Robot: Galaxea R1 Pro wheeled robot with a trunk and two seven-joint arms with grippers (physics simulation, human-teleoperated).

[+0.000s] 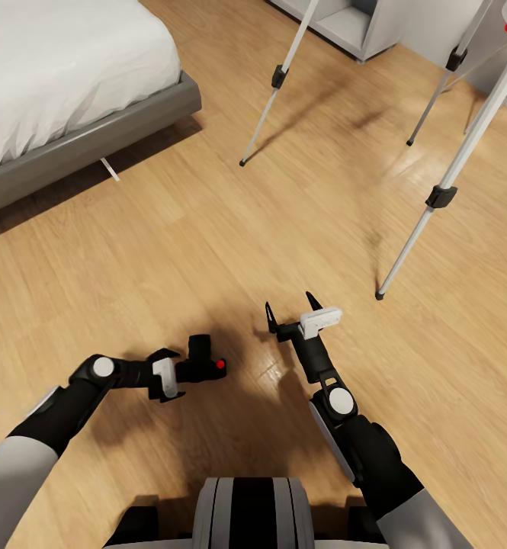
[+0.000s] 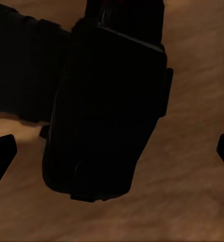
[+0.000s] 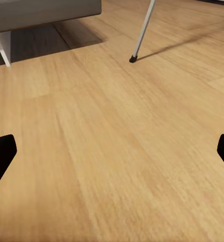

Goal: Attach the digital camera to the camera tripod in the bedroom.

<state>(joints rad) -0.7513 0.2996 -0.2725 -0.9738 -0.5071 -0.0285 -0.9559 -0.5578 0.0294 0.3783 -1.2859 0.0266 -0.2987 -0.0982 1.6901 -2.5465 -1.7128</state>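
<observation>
- The grey-framed bed stands on the wood floor at the far left.
- The camera tripod plants its silver legs ahead to the right.
- The right gripper hovers spread wide, holding nothing.
- The left gripper reaches open for the digital camera on the floor, red button facing right.

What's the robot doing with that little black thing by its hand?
The robot is reaching for a digital camera, black with a red button, with its open left gripper. Its right gripper is open and holds nothing, hanging above the wood floor. Just ahead stands the camera tripod on thin silver legs, and a bed sits off to the left. The camera is not on the tripod yet.
</observation>
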